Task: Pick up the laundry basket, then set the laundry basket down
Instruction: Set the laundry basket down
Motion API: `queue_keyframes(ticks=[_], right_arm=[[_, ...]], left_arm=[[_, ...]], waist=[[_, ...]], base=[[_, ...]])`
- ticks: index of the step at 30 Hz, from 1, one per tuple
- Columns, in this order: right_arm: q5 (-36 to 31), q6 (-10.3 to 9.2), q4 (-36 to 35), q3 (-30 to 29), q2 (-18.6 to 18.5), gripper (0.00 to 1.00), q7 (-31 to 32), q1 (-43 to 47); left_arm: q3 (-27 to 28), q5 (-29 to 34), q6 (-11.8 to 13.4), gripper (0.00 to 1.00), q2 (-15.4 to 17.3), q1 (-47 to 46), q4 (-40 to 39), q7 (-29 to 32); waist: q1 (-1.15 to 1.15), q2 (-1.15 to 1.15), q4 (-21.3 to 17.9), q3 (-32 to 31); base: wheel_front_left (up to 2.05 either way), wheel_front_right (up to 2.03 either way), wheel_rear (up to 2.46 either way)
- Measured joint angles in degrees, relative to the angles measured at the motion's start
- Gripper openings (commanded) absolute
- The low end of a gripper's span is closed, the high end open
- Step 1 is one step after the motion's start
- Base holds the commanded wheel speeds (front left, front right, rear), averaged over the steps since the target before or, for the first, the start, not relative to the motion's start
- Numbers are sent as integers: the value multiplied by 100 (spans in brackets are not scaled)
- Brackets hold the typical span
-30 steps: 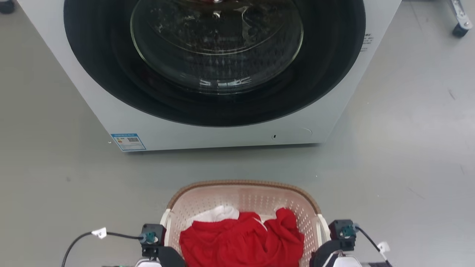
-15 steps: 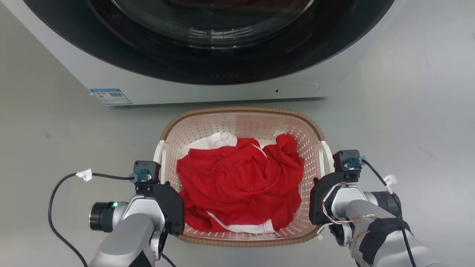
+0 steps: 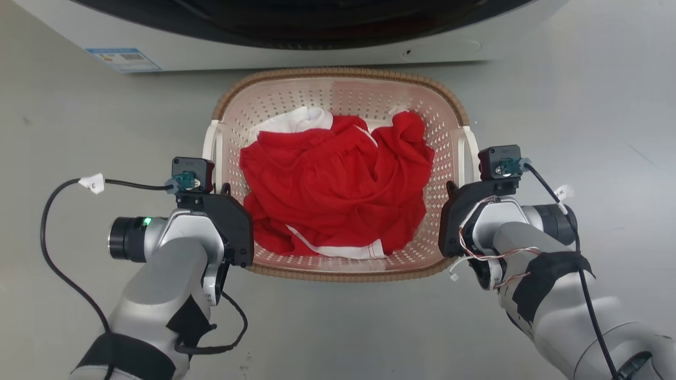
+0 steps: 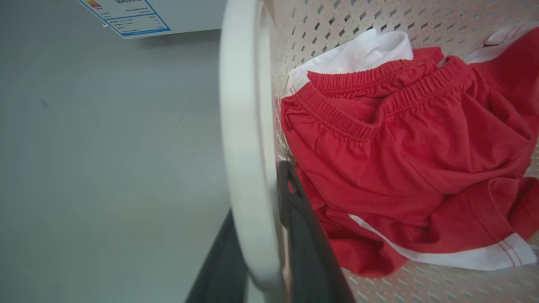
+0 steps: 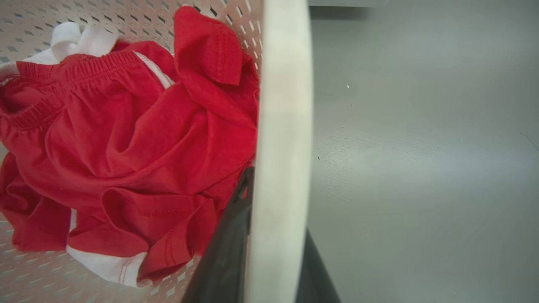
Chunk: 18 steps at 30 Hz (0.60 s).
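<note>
The laundry basket (image 3: pixel 338 71), cream-pink and perforated with a brown woven rim, sits mid-view just in front of the washing machine. It holds red clothes (image 3: pixel 332 179) with white trim. My left gripper (image 3: pixel 223 191) is shut on its white left handle (image 4: pixel 242 105), one dark finger on each side of the bar (image 4: pixel 257 210). My right gripper (image 3: pixel 455 191) is shut on the white right handle (image 5: pixel 284 84) in the same way (image 5: pixel 276 219). Whether the basket's base touches the floor I cannot tell.
The white washing machine (image 3: pixel 317 50) with its dark door ring stands right behind the basket, a blue label (image 3: pixel 122 58) at its lower left corner. Grey floor (image 3: pixel 581 105) spreads to both sides and in front.
The head camera has tilted down, so more of both arms shows. The gap between basket and washing machine has closed up. Both grippers keep their hold on the handles.
</note>
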Motion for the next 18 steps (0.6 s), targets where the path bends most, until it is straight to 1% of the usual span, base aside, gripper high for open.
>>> queue_keyframes(ticks=[10, 18], right_arm=[[-89, 0, 26, 12, -8, 0, -143, -447], [-136, 0, 80, 38, -8, 0, -264, -610]], left_arm=[[27, 59, 24, 0, 27, -414, 55, -155], [34, 107, 24, 0, 8, -622, 127, -285]], waist=[[0, 0, 34, 773], [-1, 0, 57, 1147]], base=[[0, 0, 0], [0, 0, 0]])
